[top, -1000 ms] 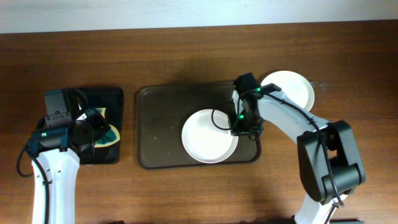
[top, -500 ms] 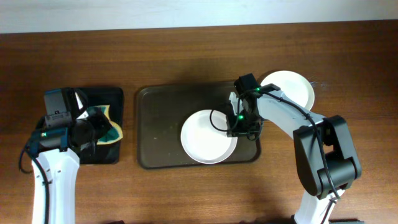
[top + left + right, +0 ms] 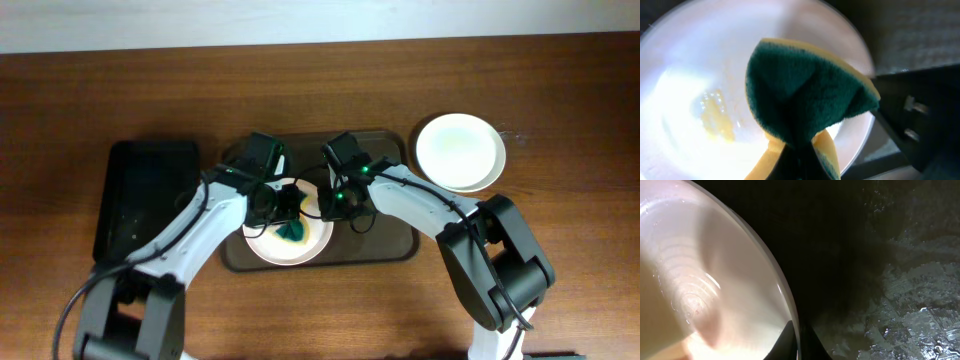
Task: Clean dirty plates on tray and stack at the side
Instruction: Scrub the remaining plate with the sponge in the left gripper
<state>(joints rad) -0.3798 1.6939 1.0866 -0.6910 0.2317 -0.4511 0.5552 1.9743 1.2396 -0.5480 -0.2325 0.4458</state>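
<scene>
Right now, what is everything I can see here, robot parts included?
table: one, brown wood, under everything
brown tray: one, dark brown, table centre
black tray: one, black, left of the brown tray
smeared plate: one, white, on the brown tray
side plate: one seen, white, on the table, far right
sponge: one, green and yellow, over the smeared plate
left fingers: one pair, dark, clamping the sponge
right fingers: one pair, dark, clamping the smeared plate's rim
</scene>
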